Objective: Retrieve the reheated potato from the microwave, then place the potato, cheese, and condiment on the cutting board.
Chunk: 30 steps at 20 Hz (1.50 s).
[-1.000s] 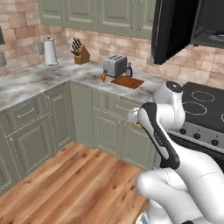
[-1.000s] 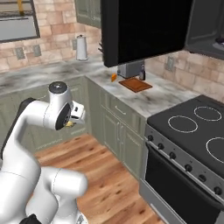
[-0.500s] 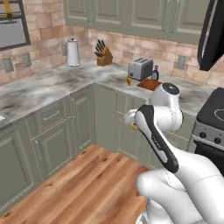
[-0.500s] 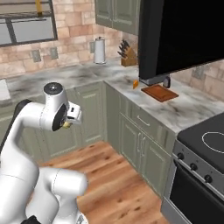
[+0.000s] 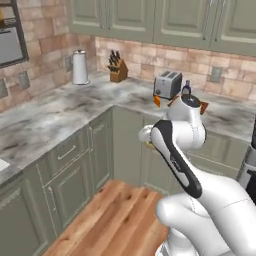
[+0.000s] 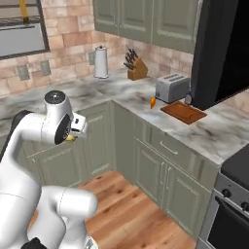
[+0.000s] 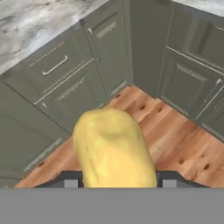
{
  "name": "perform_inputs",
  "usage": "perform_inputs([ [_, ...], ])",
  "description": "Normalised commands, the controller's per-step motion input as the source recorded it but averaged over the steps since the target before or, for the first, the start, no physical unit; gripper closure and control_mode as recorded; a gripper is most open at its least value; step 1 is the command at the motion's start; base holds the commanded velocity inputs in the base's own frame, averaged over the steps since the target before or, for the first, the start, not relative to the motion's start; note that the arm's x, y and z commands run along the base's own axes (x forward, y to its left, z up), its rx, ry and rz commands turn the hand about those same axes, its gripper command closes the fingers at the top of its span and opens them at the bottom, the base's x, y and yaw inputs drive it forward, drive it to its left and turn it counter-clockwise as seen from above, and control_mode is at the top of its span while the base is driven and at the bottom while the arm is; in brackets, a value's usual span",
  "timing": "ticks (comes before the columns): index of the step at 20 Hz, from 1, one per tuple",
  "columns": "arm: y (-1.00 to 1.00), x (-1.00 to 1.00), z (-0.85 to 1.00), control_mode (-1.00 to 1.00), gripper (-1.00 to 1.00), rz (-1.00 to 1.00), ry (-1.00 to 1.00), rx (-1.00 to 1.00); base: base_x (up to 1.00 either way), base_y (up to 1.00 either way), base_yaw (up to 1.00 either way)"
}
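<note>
Potato is clamped between the fingers, carried low over the wood floor in front of the corner cabinets; a sliver of yellow shows at the gripper in the right base view. Retrieval from the microwave looks done, so the step in hand is transport. Cutting board lies on the desk just right of the toaster, well apart from the gripper. Cheese sits near the board's left end, the condiment behind it by the toaster. Next move likely calls for lifting the potato above desk height, reaching across to the board, then letting go on bare wood.
</note>
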Motion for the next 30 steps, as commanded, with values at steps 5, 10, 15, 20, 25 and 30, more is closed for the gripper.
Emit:
perform_inputs([
  [5, 0.00, 0.00, 0.00, 1.00, 1.00, 0.00, 0.00, 0.00, 0.57, 0.36, -0.54],
  [10, 0.00, 0.00, 0.00, 1.00, 1.00, 0.00, 0.00, 0.00, 0.56, 0.35, -0.55],
  [15, 0.00, 0.00, 0.00, 1.00, 1.00, 0.00, 0.00, 0.00, 0.60, 0.36, -0.50],
  [20, 0.00, 0.00, 0.00, 1.00, 1.00, 0.00, 0.00, 0.00, 0.75, 0.35, -0.28],
  [25, 0.00, 0.00, 0.00, 1.00, 1.00, 0.00, 0.00, 0.00, 0.79, 0.14, -0.10],
  [30, 0.00, 0.00, 0.00, 1.00, 1.00, 0.00, 0.00, 0.00, 0.63, 0.17, -0.18],
])
